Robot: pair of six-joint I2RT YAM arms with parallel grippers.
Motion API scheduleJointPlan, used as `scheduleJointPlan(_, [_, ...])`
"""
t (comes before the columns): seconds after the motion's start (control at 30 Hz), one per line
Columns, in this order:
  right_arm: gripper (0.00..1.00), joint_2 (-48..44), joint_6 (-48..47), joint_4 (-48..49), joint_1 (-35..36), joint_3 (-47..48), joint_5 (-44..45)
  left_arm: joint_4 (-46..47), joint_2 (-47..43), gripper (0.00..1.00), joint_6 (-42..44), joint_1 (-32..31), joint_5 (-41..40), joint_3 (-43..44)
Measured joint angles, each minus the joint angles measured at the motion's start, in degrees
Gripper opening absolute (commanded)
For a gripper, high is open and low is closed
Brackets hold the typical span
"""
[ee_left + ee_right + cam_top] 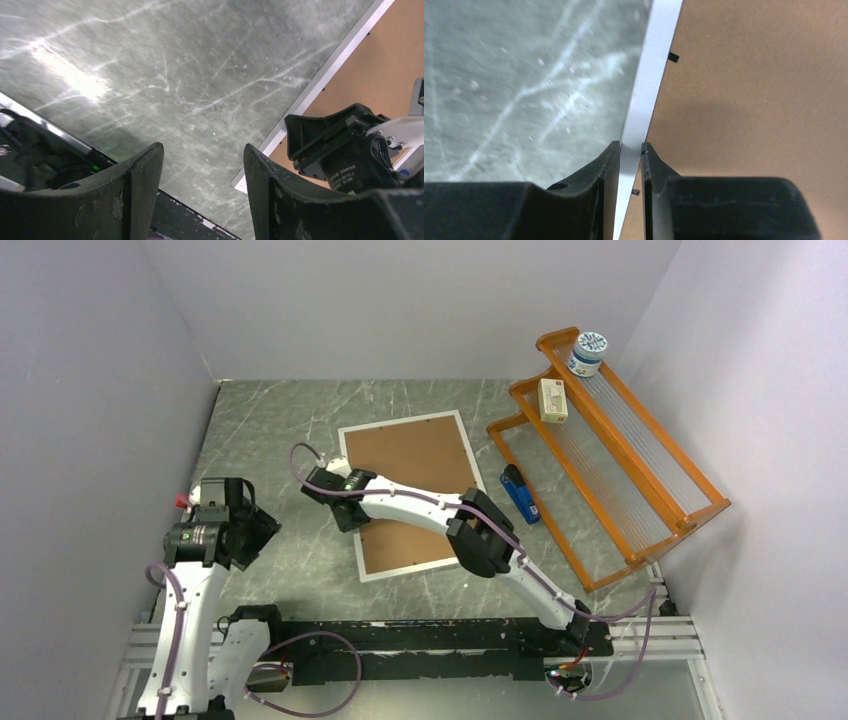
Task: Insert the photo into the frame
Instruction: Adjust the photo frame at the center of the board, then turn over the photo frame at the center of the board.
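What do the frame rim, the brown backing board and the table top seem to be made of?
The frame rim looks like smooth silvery-white metal or painted plastic; its even sheen leaves that open. The backing board seems to be matte brown fibreboard, with a dull, grainless face. The table top looks like polished grey-green marble or marble-print laminate, with white veins and glare.
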Motion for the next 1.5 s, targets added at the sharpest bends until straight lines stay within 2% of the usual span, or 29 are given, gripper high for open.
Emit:
scheduleJointPlan(0.17, [0.33, -4.7, 3.6, -2.3, -0.7, -6.8, -3.4, 3.7, 1.4, 0.64, 0.0, 0.0, 6.5, -4.9])
scheduleJointPlan(0.23, [0.34, -4.4, 5.0, -4.0, -1.1, -6.1, -3.7, 5.5, 2.2, 0.64, 0.0, 0.0, 9.0, -6.8])
scheduleJointPlan(0.43, [0.35, 2.9, 7.4, -11.5, -2.1, 6.9, -2.6, 10.7, 4.9, 0.62, 0.8, 0.0, 16.4, -10.2])
scheduleJointPlan(0.67, [0.34, 3.1, 8.8, -11.7, -2.2, 7.0, -2.4, 13.1, 7.6, 0.67, 1.5, 0.0, 19.4, -12.0])
scheduleJointPlan(0.73, [0.31, 3.1, 9.1, -11.7, -2.2, 6.8, -2.4, 14.1, 7.6, 0.67, 1.5, 0.0, 20.1, -12.3])
scheduleJointPlan(0.97, [0.0, 3.1, 9.4, -12.2, -2.4, 6.8, -2.1, 23.5, 8.8, 0.67, 3.2, 0.0, 29.1, -18.2])
scheduleJointPlan(1.17, [0.0, 2.7, 9.6, -12.6, -2.9, 7.0, -3.0, 31.3, 9.6, 0.69, 4.2, 0.0, 38.0, -23.2])
scheduleJointPlan(1.5, [0.0, 1.0, 10.5, -11.4, -5.6, 7.1, -5.2, 49.5, 15.6, 0.82, 3.1, -1.3, 50.3, -30.7])
